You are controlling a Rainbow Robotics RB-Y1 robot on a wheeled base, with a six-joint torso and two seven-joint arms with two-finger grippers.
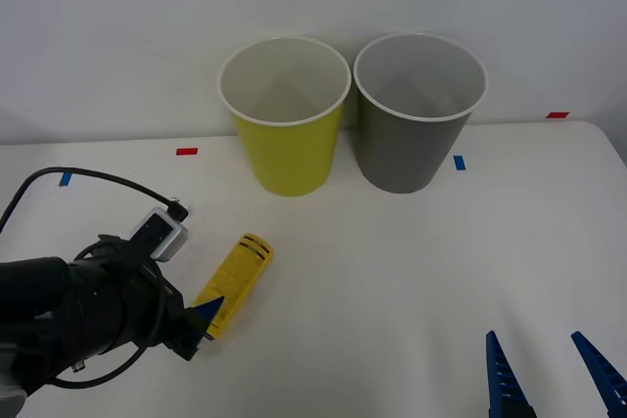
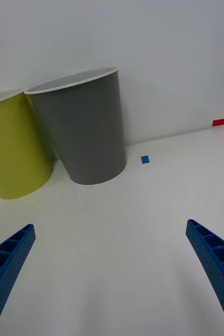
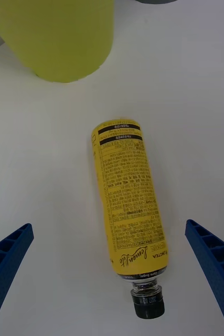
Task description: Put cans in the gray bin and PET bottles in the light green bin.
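Note:
A slim yellow-labelled PET bottle (image 1: 233,282) (image 3: 130,206) lies on its side on the white table, black cap toward my left arm and striped base toward the bins. My left gripper (image 1: 203,318) (image 3: 112,278) hovers over the cap end, open, its blue fingers spread either side of the bottle without touching it. The light green bin (image 1: 285,116) (image 3: 54,37) (image 2: 14,147) stands upright at the back centre, the gray bin (image 1: 418,113) (image 2: 85,131) right beside it. My right gripper (image 1: 554,379) (image 2: 109,278) waits open and empty near the front right edge.
Small red tape marks (image 1: 186,152) and blue tape marks (image 1: 458,162) dot the white table (image 1: 392,261). A black cable (image 1: 88,178) loops from my left wrist. A white wall rises just behind the bins.

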